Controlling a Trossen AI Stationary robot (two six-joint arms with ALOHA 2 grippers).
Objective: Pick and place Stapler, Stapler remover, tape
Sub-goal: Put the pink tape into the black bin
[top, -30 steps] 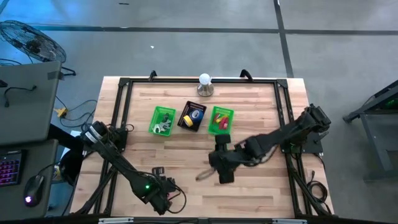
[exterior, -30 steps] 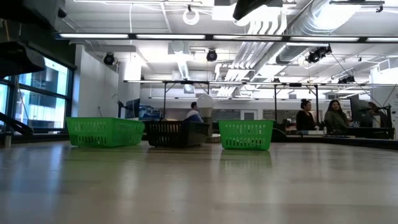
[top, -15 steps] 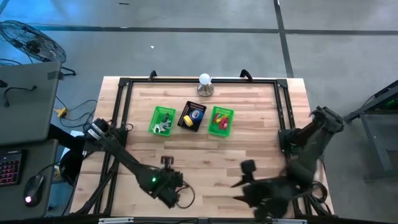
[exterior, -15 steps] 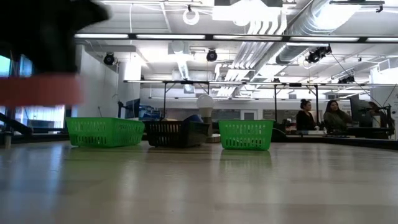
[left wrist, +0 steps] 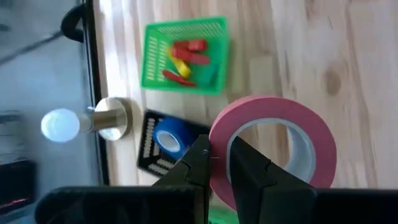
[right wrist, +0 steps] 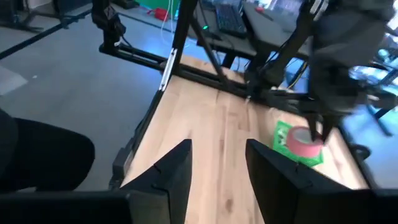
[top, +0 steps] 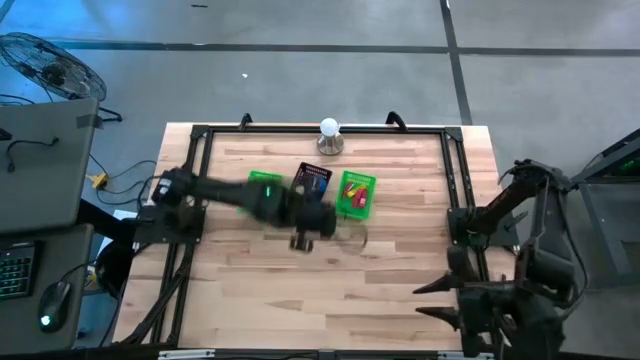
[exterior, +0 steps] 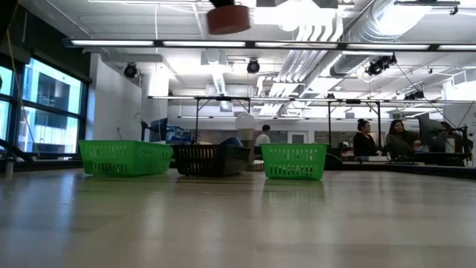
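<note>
Left tool (left wrist: 219,163) pinching pink tape (left wrist: 273,149), above black basket (left wrist: 155,146)

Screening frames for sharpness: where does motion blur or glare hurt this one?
High view: the left arm smears over the baskets. Right wrist view: that arm and the pink tape are soft. Left wrist view: tape sharp in the left pincer. Low view: ceiling lights glare.

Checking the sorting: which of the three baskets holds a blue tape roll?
The black basket, the middle one, between the two green baskets; the blue roll lies in it. The right green basket holds red and yellow items.
</note>
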